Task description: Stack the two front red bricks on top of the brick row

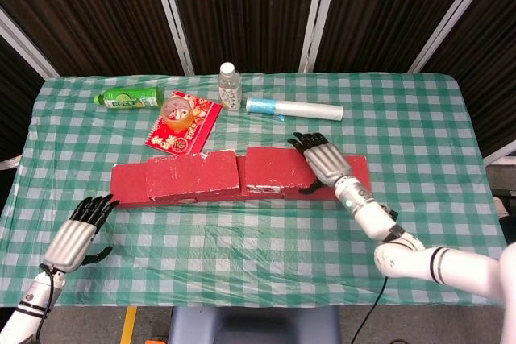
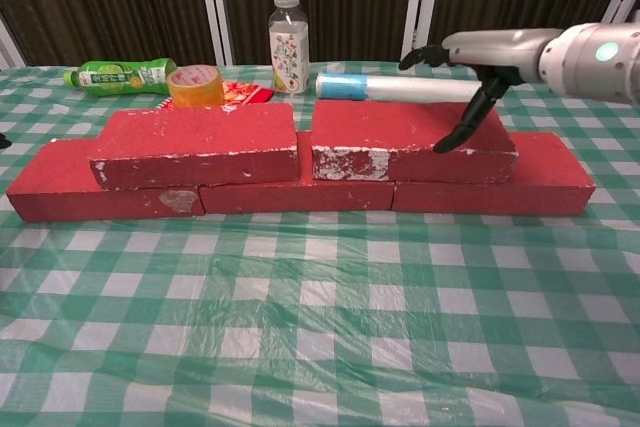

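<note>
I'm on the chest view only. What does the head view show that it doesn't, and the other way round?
Head view only: the left hand, open, at the near left table edge, clear of the bricks, and the whole tablecloth.

Chest view only: the front faces of the bottom brick row, and the right hand's height above the right top brick.

Both: two top bricks, with the left top brick, the water bottle, green bottle, tape roll.

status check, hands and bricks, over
Right robot hand open above right top brick. Left robot hand open, idle. Left top brick stacked. Nothing blocking.
</note>
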